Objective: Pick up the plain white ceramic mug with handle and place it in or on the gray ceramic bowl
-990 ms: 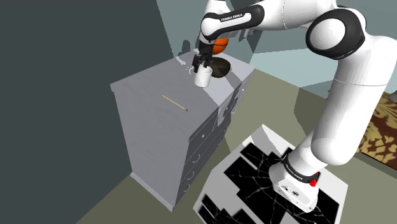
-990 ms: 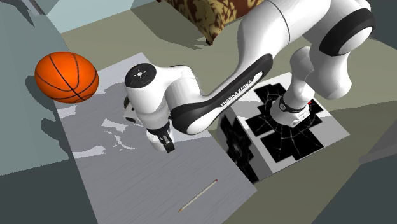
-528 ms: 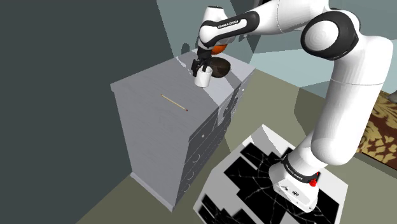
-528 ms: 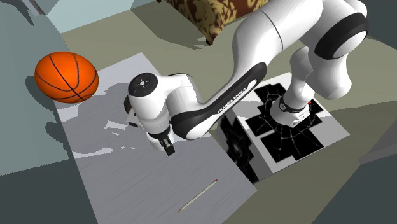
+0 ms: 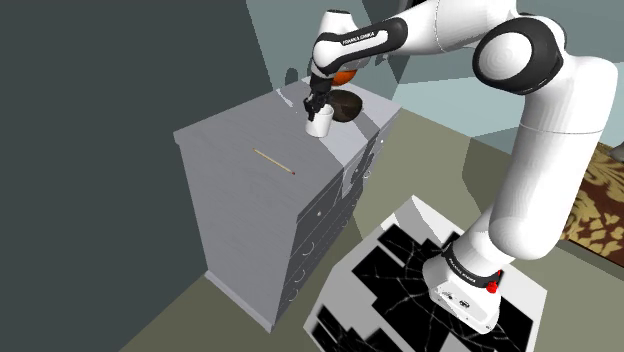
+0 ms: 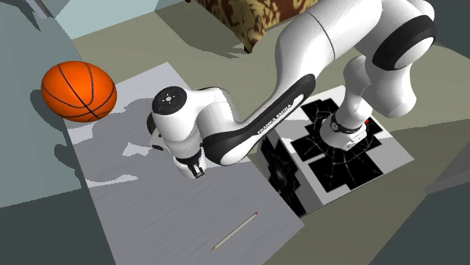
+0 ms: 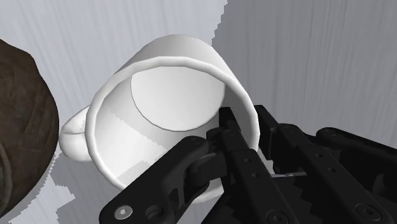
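Right now the black gripper (image 5: 314, 104) is clenched on the white mug (image 5: 319, 123). In the wrist view one of its fingers (image 7: 232, 140) reaches down inside the cup and the other lies against the outside, so the wall is pinched between them on the side away from the handle. The mug stands roughly upright with its mouth turned up toward the hand. It is over the grey dresser top (image 5: 235, 140), toward the end that carries the ball and a little in from the edges. I cannot tell whether its base is touching the surface.

Just beside the mug, on the handle's side, sits the bowl (image 5: 345, 104), which looks dark brown. It lies closer to the corner of the dresser top than the mug does. An orange basketball (image 6: 78, 91) rests at the far corner beyond the bowl.

A thin wooden stick (image 5: 273, 161) with a dark tip lies flat near the opposite end edge, well apart from the mug.

The white arm (image 5: 540, 150) arches over from the stand (image 5: 380, 280) on the floor beside the drawer fronts.
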Action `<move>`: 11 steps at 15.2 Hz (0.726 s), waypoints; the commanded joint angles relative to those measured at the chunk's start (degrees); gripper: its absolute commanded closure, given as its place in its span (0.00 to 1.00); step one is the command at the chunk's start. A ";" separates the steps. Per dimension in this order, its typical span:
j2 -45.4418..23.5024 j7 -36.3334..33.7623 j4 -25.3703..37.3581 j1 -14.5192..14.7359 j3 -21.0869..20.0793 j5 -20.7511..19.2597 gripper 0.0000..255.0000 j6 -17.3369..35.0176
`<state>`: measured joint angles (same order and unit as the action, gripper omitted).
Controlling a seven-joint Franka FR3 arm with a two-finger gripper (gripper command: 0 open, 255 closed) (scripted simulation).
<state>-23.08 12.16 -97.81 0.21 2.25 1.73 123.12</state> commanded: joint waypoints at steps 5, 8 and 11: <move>-0.01 0.00 0.02 0.00 0.00 0.00 1.00 -0.02; 0.31 -0.02 0.33 0.00 0.01 -0.02 1.00 -0.64; 1.20 -0.07 1.40 0.01 0.03 -0.08 1.00 -2.59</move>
<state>-22.09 12.14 -96.82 0.19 2.29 1.67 121.13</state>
